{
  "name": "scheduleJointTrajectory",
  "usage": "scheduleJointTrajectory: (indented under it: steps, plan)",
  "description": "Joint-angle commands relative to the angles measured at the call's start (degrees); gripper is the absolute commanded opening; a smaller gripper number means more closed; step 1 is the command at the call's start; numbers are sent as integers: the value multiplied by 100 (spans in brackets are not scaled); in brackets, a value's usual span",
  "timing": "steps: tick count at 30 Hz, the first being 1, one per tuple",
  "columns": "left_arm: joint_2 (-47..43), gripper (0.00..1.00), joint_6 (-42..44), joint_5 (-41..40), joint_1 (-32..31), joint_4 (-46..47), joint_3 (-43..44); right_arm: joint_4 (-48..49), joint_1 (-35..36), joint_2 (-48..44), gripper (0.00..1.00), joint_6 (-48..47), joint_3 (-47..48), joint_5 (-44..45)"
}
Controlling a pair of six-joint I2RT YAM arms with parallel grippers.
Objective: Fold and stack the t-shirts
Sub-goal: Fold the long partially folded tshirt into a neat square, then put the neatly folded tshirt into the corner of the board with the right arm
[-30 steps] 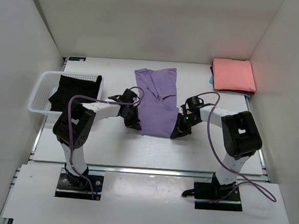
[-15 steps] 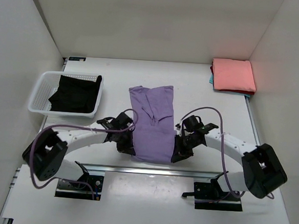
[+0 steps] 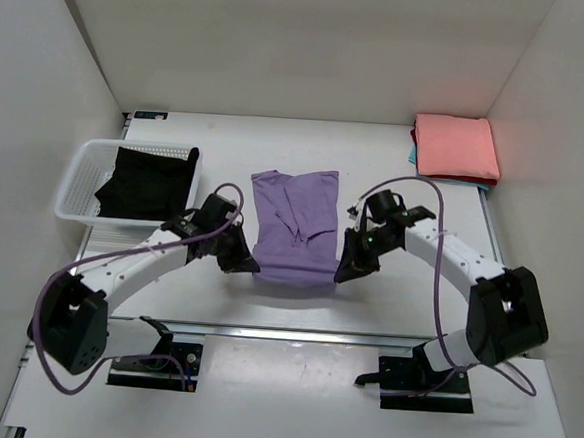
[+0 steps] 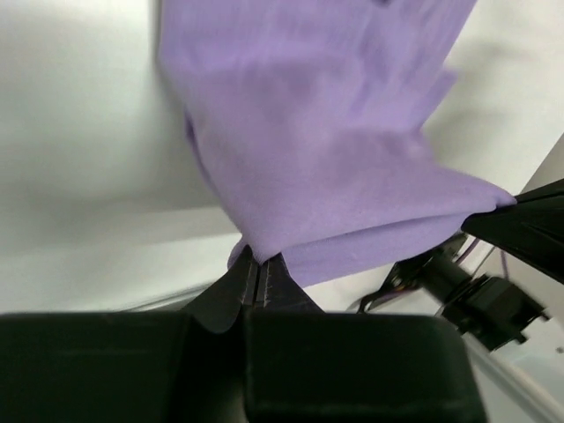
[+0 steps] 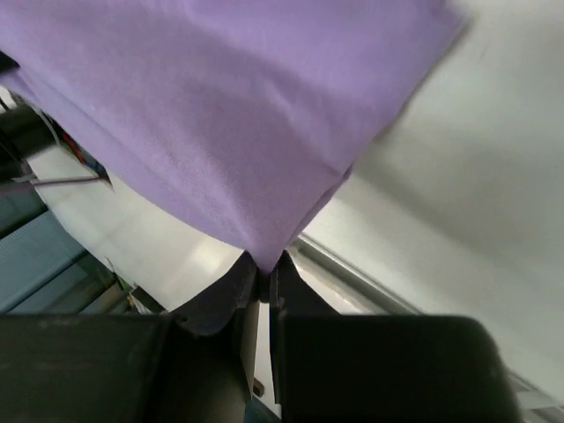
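The lilac-purple t-shirt [image 3: 297, 224] lies lengthwise in the middle of the table, its near end lifted. My left gripper [image 3: 245, 266] is shut on the near left corner of that shirt [image 4: 335, 141]; in the left wrist view the cloth runs up from the pinched fingertips. My right gripper [image 3: 341, 273] is shut on the near right corner [image 5: 220, 115]. A salmon-pink t-shirt [image 3: 457, 147] lies folded at the far right on top of a teal one [image 3: 413, 153], of which only an edge shows. A black t-shirt [image 3: 146, 181] sits in the basket.
The white lattice basket [image 3: 83, 169] stands at the left of the table. White walls close in the table on three sides. A metal rail [image 3: 294, 332] runs along the near edge in front of the arm bases.
Both grippers, holding the purple shirt's near corners, first pulled it toward the near edge, then moved back away from that edge. The shirt now looks shorter, its near end doubled.
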Motion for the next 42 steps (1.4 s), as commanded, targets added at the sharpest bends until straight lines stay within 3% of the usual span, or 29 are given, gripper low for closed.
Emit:
scheduleJointTrajectory:
  steps: [1, 5, 8, 10, 12, 13, 14, 15, 16, 18, 20, 24, 26, 29, 31, 34, 35, 36, 37, 38, 40, 42]
  plan:
    - [514, 0, 554, -123, 517, -247, 768, -555, -321, 641, 0, -495, 1016, 236]
    - [1709, 0, 1063, 53, 1071, -388, 1893, -863, -664, 1958, 0, -706, 2590, 315]
    - [2851, 0, 1293, -17, 1353, -686, 3360, -1180, -875, 2891, 0, -601, 4382, 333]
    - [3539, 3, 1373, -227, 1511, -914, 4667, -1469, -998, 3970, 0, -548, 6257, 394]
    - [4302, 37, 1382, -316, 1643, -872, 5505, -1794, -1200, 4843, 3, -407, 7782, 482]
    - [4523, 42, 1355, -168, 1748, -776, 6004, -2074, -1331, 5454, 15, -216, 8823, 561]
    - [4891, 58, 1329, -19, 1793, -810, 6549, -2312, -1394, 5982, 27, -83, 9730, 474]
    - [5286, 59, 1285, 87, 1871, -801, 6815, -2540, -1507, 6440, 38, 83, 10130, 508]
    - [5620, 60, 1224, 271, 1933, -906, 7305, -2604, -1595, 6636, 40, 198, 10761, 517]
    - [5991, 61, 1197, 369, 1960, -968, 8072, -2639, -1649, 6665, 43, 130, 10645, 875]
    - [6151, 61, 1171, 483, 1986, -986, 8285, -2796, -1509, 6612, 46, -221, 10774, 1558]
    - [5739, 62, 1215, 475, 1934, -486, 7524, -3279, -1456, 6235, 50, -574, 10881, 2782]
    - [5379, 63, 1284, 493, 1907, -388, 7118, -3255, -1447, 5858, 51, -714, 10400, 2951]
    - [4975, 63, 1609, 317, 1749, -747, 6713, -3237, -1456, 4568, 51, -714, 9187, 3329]
    - [4511, 62, 1540, 247, 1723, -915, 6161, -3045, -1403, 3796, 52, -784, 7926, 3628]
    - [3974, 62, 1548, 141, 1679, -1064, 5545, -2010, -1377, 2107, 54, -654, 5399, 3427]
    - [3902, 62, 1496, 158, 1705, -1065, 5326, -1302, -1411, 1337, 54, -557, 4231, 2922]
    - [3762, 61, 1496, 193, 1740, -1065, 5123, -529, -1473, 694, 56, -487, 3715, 2438]
    - [3708, 62, 1452, 220, 1766, -1056, 5026, -225, -1639, 471, 56, -260, 2822, 2172]
    - [3638, 61, 1443, 324, 1784, -1021, 4894, 683, -1701, 190, 57, -49, 2160, 1595]
    - [3629, 59, 1399, 414, 1837, -1003, 4770, 1595, -1895, 274, 60, 102, 1706, 1019]
    - [3646, 60, 1364, 457, 1819, -1012, 4823, 1983, -1799, 1027, 72, -20, 1976, 773]
